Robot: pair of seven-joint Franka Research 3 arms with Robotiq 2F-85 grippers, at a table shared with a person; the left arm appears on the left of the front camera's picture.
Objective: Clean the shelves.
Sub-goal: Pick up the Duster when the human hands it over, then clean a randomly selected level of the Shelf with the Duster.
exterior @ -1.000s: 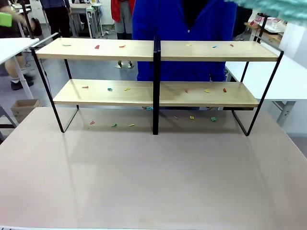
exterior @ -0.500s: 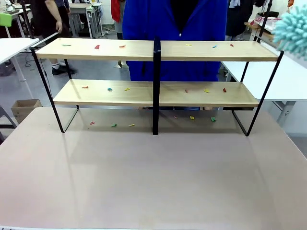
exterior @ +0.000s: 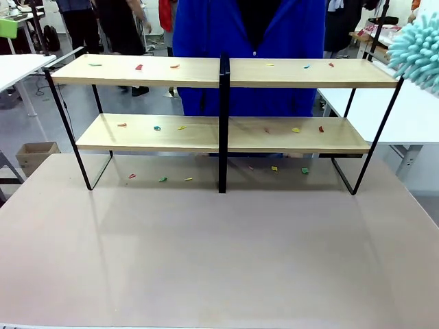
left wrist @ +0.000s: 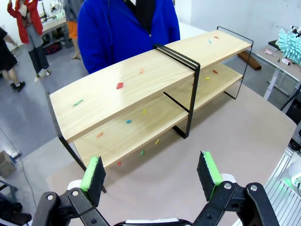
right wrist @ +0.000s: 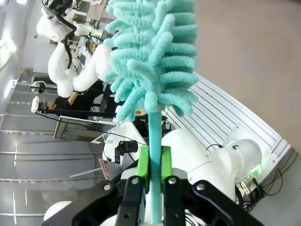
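From the front view, the shelves (exterior: 288, 74) stand across the far half of my table (exterior: 219, 260), toward 12 o'clock, with both light-wood boards level in the black frame and the centre post in the middle. Small coloured scraps (exterior: 139, 67) lie along the upper board, the lower board and the table beneath the rack. A person in a blue jacket (exterior: 247, 41) stands just behind the shelves at 12 o'clock.

My right tool (right wrist: 153, 162) is clamped tight on the thin handle of a teal duster (right wrist: 150, 56), green pads pressed against it on both sides. In the front view the fluffy duster head (exterior: 420, 49) hangs at about 2 o'clock, just beyond the right end of the upper board and apart from it.

My left tool (left wrist: 151, 173) is spread wide with nothing between its pads. Its camera looks down on the shelves (left wrist: 141, 89) toward 12 o'clock, well apart from them.
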